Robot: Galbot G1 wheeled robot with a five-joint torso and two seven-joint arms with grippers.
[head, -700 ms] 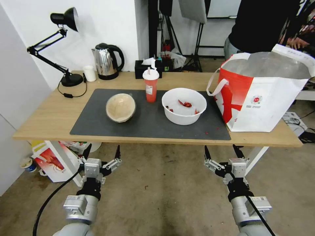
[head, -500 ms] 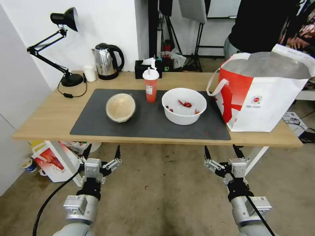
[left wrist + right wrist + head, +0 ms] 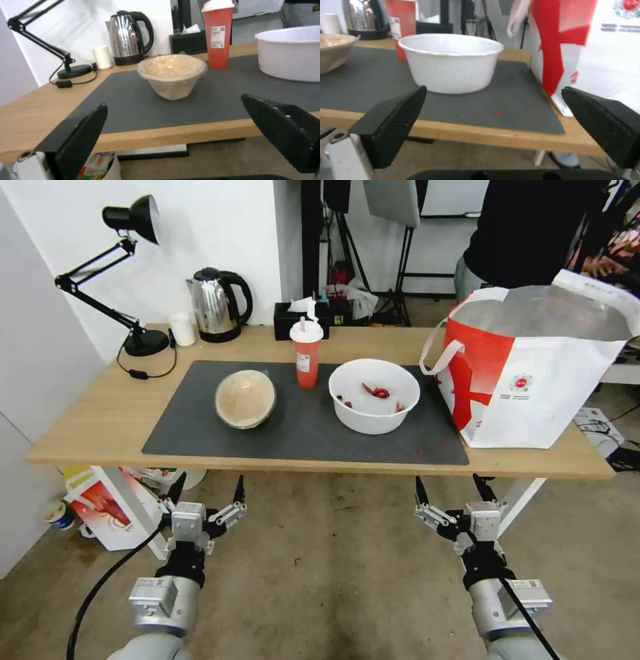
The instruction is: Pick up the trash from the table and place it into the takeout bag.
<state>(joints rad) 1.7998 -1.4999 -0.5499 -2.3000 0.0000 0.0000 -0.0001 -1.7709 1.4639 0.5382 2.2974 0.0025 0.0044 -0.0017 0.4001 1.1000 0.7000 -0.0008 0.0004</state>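
On the table's (image 3: pixel 93 427) dark grey mat stand three pieces of trash: a tan bowl (image 3: pixel 245 398) (image 3: pixel 172 75) at the left, a tall red cup (image 3: pixel 307 353) (image 3: pixel 218 32) with white lid and straw behind the middle, and a wide white bowl (image 3: pixel 374 395) (image 3: pixel 450 62) holding red scraps. The takeout bag (image 3: pixel 533 360) (image 3: pixel 586 50) stands open at the table's right end, silvery inside. My left gripper (image 3: pixel 207 488) (image 3: pixel 180 130) hangs open below the front edge, facing the tan bowl. My right gripper (image 3: pixel 450 487) (image 3: pixel 500 125) is open too, facing the white bowl.
A black desk lamp (image 3: pixel 127 280), a small white cup (image 3: pixel 181 329), a steel kettle (image 3: pixel 217 305) and a black tissue box (image 3: pixel 300 319) line the table's back. A smaller red-and-white bag (image 3: pixel 110 507) sits on the floor under the left end. Red crumbs (image 3: pixel 420 451) dot the mat.
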